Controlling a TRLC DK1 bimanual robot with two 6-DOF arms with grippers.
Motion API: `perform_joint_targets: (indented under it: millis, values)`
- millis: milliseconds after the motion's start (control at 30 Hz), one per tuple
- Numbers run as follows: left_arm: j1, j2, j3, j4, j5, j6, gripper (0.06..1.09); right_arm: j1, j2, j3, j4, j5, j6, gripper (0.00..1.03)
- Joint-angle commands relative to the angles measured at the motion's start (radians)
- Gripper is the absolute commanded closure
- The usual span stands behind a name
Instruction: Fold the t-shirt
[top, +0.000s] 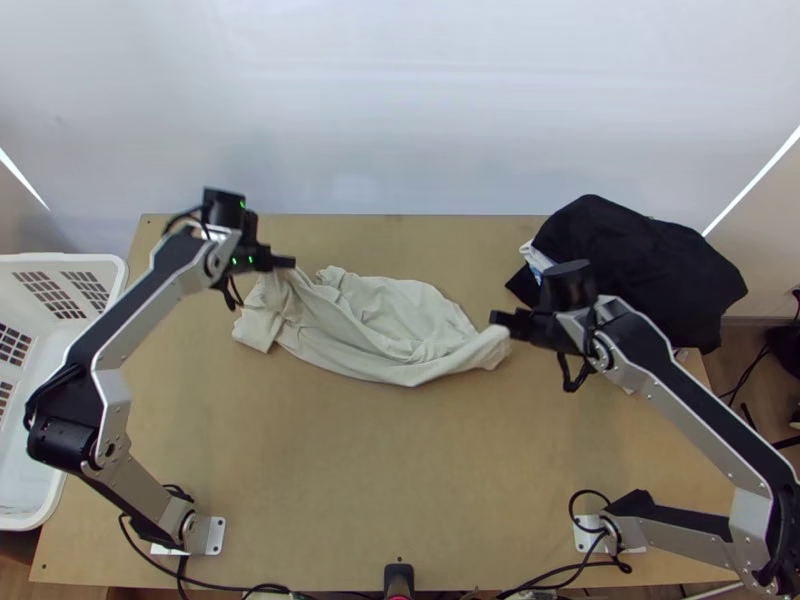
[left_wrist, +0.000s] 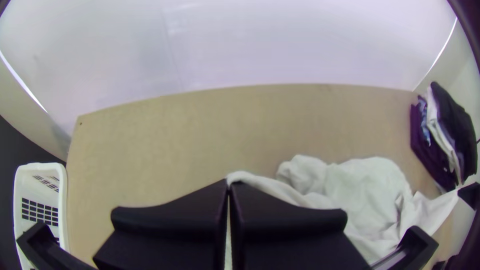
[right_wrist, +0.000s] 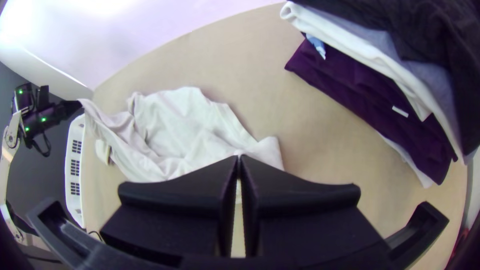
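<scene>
Lab-like robot workspace: two mounted arms (top: 130, 318), wooden table (top: 350, 480), trailing cables (top: 625, 567), plain white backdrop (top: 400, 110).

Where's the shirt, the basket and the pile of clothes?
Shirt (top: 395, 315): top view, on the middle of the crumpled cloth.
Basket (left_wrist: 63, 195): left wrist view, on its white rim.
Pile of clothes (right_wrist: 360, 90): right wrist view, on a purple piece in it.
</scene>
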Motion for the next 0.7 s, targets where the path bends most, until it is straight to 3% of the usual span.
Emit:
perform_joint_targets:
  millis: [0, 267, 500, 667]
  values:
    - [0.005, -0.028, 0.317, -0.214, -0.001, -0.092, 1.05, -0.074, -0.004, 0.116, 0.004, 0.005, -0.023, 1.0]
    - [0.053, -0.016, 0.749, -0.449, 0.001, -0.17, 1.05, -0.192, 0.047, 0.423, 0.004, 0.006, -0.036, 1.0]
    - [0.194, -0.074, 0.74, -0.477, 0.007, -0.181, 1.05, -0.287, 0.098, 0.659, 0.004, 0.006, -0.039, 1.0]
    - [0.326, -0.086, 0.713, -0.487, 0.073, -0.208, 1.05, -0.324, 0.09, 0.694, -0.016, 0.011, -0.039, 1.0]
